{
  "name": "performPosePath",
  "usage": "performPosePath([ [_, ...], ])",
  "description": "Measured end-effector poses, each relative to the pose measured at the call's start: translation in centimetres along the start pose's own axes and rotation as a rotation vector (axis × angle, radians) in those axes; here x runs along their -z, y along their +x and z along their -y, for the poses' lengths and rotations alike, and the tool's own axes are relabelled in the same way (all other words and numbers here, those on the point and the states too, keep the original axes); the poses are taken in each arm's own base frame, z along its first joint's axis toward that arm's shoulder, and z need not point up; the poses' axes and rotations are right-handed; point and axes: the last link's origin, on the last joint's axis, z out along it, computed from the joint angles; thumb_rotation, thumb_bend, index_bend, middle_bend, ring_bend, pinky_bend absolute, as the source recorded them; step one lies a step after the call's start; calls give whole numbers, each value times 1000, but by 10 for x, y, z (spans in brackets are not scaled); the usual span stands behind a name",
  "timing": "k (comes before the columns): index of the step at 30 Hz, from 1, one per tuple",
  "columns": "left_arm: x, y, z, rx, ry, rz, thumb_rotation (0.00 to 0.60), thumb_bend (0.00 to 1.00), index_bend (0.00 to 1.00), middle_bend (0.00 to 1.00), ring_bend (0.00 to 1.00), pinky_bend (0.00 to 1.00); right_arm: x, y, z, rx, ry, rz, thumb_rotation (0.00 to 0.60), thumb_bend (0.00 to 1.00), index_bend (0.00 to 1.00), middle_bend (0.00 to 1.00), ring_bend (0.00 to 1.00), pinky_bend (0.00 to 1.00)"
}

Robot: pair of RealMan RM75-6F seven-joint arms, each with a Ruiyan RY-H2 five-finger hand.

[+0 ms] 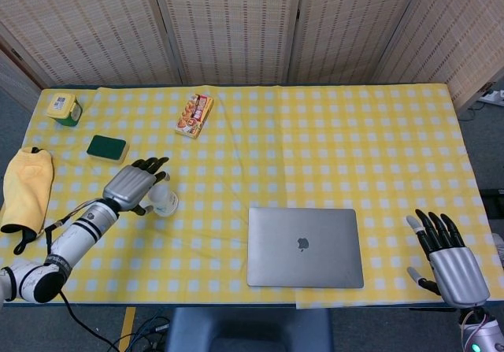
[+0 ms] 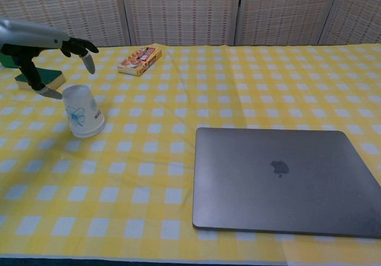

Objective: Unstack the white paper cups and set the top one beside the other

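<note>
The stacked white paper cups [image 1: 165, 201] [image 2: 83, 111] stand upside down on the yellow checked cloth, left of the middle; a blue flower print shows in the chest view. My left hand [image 1: 132, 186] [image 2: 43, 44] hovers just above and left of the stack with fingers spread and thumb down beside it, holding nothing. My right hand [image 1: 450, 262] is held open above the table's front right corner, far from the cups, and is out of the chest view.
A closed grey laptop [image 1: 305, 246] [image 2: 284, 181] lies front centre. A green sponge [image 1: 107, 147], a snack box [image 1: 194, 115] and a yellow-lidded green jar [image 1: 63, 107] sit toward the back left. A yellow mitt lies at the left edge.
</note>
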Motion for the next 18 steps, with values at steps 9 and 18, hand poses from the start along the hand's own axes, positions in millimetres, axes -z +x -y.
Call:
performPosePath([
  [9, -7, -6, -1, -14, 7, 21, 600, 296, 280, 0, 0, 163, 2, 2, -1, -4, 0, -11, 600, 191, 0, 0, 0, 0],
  [18, -13, -7, 0, -16, 12, 30, 600, 297, 293, 0, 0, 163, 2, 2, -1, -2, -6, -14, 600, 191, 0, 0, 0, 0],
])
